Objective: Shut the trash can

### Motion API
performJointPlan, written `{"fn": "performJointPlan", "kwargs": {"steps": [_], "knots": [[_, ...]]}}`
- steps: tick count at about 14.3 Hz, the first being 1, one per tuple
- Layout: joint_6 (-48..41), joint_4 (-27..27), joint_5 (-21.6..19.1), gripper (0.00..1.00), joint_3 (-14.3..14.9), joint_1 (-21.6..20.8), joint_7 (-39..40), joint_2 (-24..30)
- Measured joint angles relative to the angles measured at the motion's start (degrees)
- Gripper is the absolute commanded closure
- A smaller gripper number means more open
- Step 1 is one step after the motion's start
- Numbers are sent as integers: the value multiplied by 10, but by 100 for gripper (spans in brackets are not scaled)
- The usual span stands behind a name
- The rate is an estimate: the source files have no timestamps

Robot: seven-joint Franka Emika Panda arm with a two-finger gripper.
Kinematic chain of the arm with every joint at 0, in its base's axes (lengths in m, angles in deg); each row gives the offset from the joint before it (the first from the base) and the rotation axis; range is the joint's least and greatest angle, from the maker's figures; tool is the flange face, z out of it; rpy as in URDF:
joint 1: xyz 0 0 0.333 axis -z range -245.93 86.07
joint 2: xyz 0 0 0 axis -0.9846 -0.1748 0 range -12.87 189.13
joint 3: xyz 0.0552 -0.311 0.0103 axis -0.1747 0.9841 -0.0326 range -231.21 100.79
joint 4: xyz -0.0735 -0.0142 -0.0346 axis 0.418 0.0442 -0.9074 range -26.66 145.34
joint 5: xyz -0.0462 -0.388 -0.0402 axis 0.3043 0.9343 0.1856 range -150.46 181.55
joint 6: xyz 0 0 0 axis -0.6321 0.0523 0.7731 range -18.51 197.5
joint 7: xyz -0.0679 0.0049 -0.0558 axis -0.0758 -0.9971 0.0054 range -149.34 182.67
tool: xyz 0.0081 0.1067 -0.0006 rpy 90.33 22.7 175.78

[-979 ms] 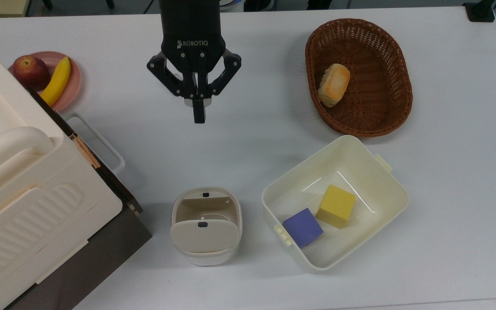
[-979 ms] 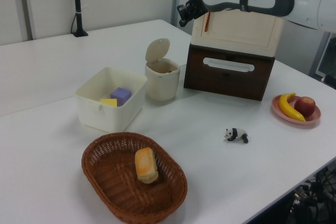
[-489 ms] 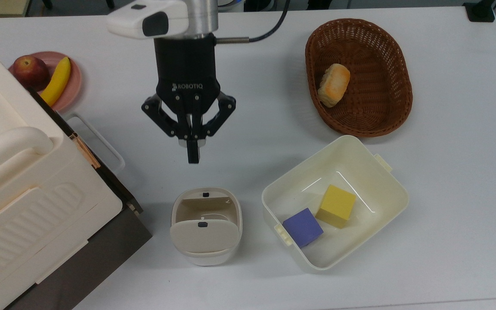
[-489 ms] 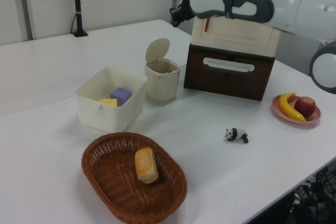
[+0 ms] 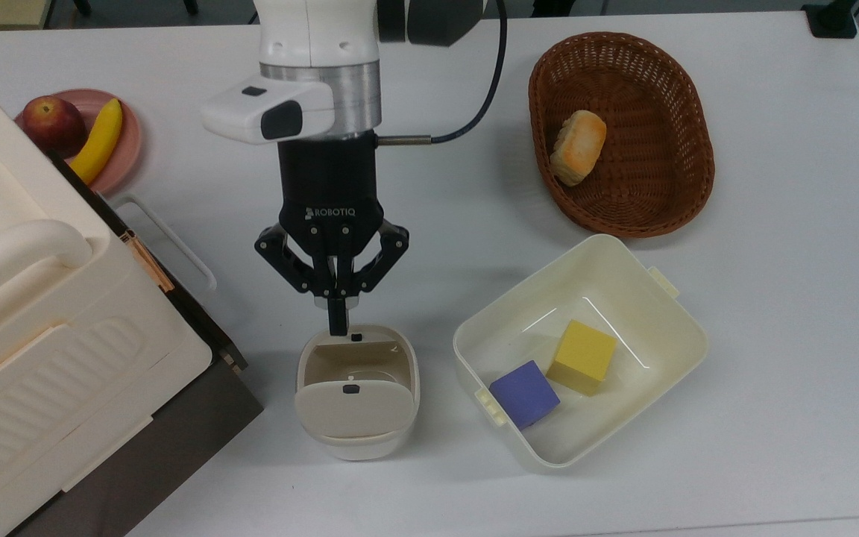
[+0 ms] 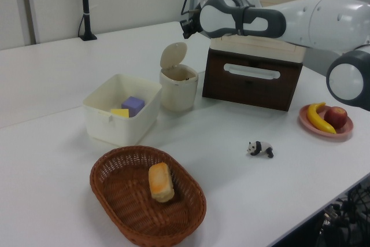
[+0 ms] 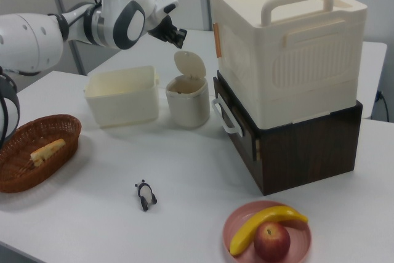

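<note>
Nearest in the left view sits a brown wicker basket (image 6: 148,195) with a bread roll (image 6: 161,181) in it, and to the left view's right of it a small panda toy (image 6: 261,148) lies on the white table (image 6: 58,154). Farther right in the left view, a pink plate (image 6: 348,130) holds a banana (image 6: 316,117) and an apple (image 6: 336,116).

Behind the basket stands a cream tub (image 6: 121,109) with a purple cube (image 6: 133,105) and a yellow cube (image 6: 119,112) inside. Just beside the tub, on the left view's right, is the trash can (image 6: 178,88). Its lid (image 6: 173,55) stands raised and tilted back on the hinge, so the bin is open; in the top view the lid (image 5: 353,407) shows a small dark button. To the left view's right of the can is a dark wooden drawer unit (image 6: 252,78) with a big cream box (image 7: 283,44) stacked on it.

Above and slightly beyond the can hangs the gripper (image 5: 338,322), apart from the lid in the left view, where the gripper (image 6: 186,27) is at the arm's tip. In the top view its fingers (image 5: 337,319) are pressed together with nothing between them, their tips over the can's rim on the side opposite the raised lid; whether they touch the rim I cannot quite tell.
</note>
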Motion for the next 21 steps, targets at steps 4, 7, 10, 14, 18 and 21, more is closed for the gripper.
{"fn": "performJointPlan", "kwargs": {"steps": [4,7,10,14,18,21], "knots": [[20,-2,0,99,0,0,1,-8],[37,-3,0,99,1,0,4,-11],[81,-3,1,99,1,0,7,-31],[119,-6,2,99,1,0,8,-51],[119,-14,2,99,1,0,9,-51],[121,-15,2,99,1,0,10,-51]]}}
